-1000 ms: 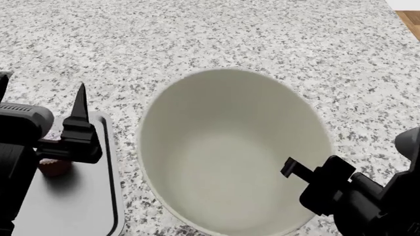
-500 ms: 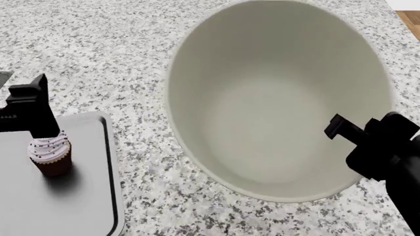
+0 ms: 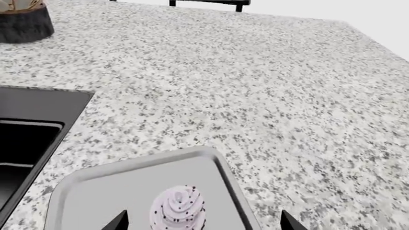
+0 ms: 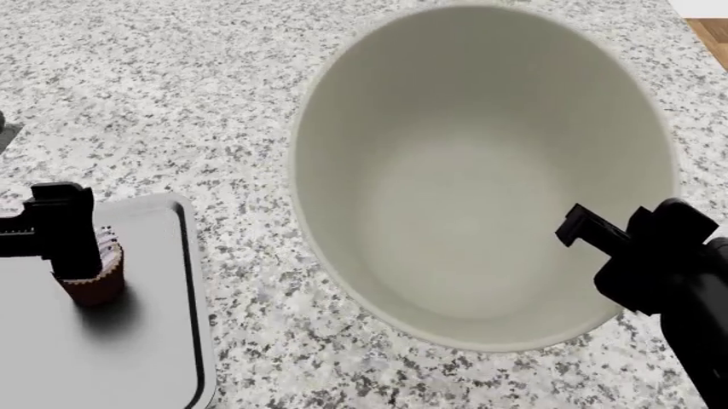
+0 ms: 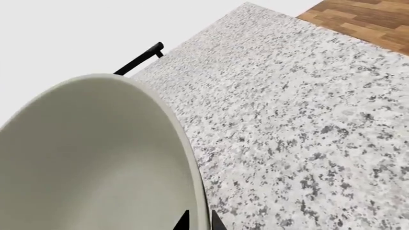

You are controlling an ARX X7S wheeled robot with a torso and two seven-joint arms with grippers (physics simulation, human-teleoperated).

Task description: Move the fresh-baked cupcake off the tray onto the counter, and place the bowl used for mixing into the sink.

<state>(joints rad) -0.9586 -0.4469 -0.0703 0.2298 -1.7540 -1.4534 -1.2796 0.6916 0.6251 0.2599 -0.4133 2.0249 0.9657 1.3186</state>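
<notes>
Progress on both halves of the task looks early. The cupcake (image 4: 94, 273) stands on the tray (image 4: 148, 341), near the tray's far edge, so it has not reached the granite surface (image 4: 205, 102). The left claw (image 3: 203, 223) is spread wide with a finger on either side of the frosting; in the left wrist view the two fingertips (image 3: 118, 221) show well apart from the cupcake (image 3: 179, 211), so no grip is made. In the head view the left claw (image 4: 63, 230) partly hides the cupcake's top.

The bowl (image 4: 478, 170) is held by the right claw (image 4: 586, 230), which is clamped on the near part of its rim: the right wrist view shows one finger inside and one outside the bowl (image 5: 96, 153) wall, pinching it. The bowl appears tilted and probably lifted off the surface, though the pictures do not settle its height. It is not in the sink (image 3: 26, 143), whose dark basin shows only in the left wrist view, beside the tray (image 3: 102, 187) on the side away from the bowl.

Left to do, by this judgement: close on the cupcake, set it down on the surface, and carry the bowl across to the sink.
</notes>
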